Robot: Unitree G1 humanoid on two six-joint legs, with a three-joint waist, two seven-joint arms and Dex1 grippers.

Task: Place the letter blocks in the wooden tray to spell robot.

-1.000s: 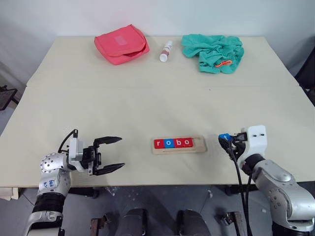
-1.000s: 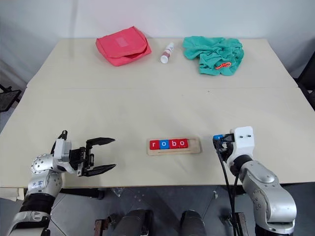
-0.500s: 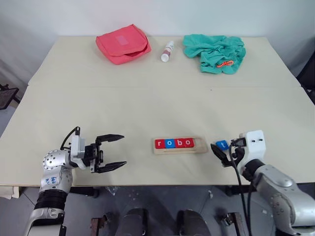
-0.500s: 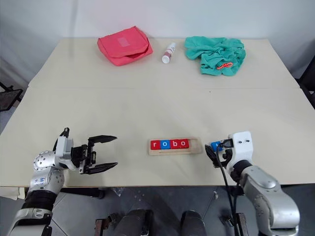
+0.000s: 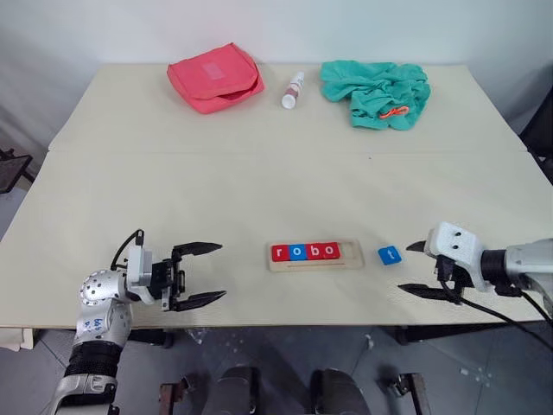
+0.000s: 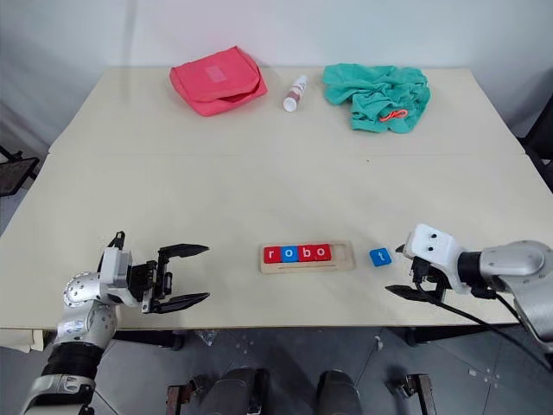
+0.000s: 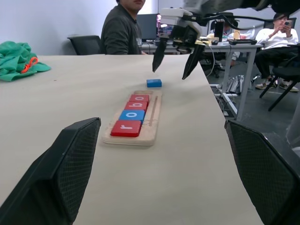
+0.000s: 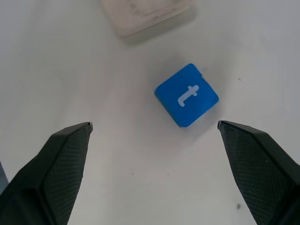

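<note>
Blue t block [image 5: 390, 255] loose on bench, beside wooden tray [image 5: 350, 258]; likely light, rigid—pinch opposite edges. Right pincer [image 5: 417, 269] wide open, empty.

Both arms were silver-grey metal with rounded joints. The left gripper [image 5: 200, 275] had two thin black fingers on a white block, with a black cable looping above it. The right gripper [image 5: 418, 269] had a white housing and trailing black cables.

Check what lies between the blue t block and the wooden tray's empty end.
Nothing: bare cream tabletop separates the small blue square t block from the long pale wooden tray in the left eye view; they do not touch.
</note>
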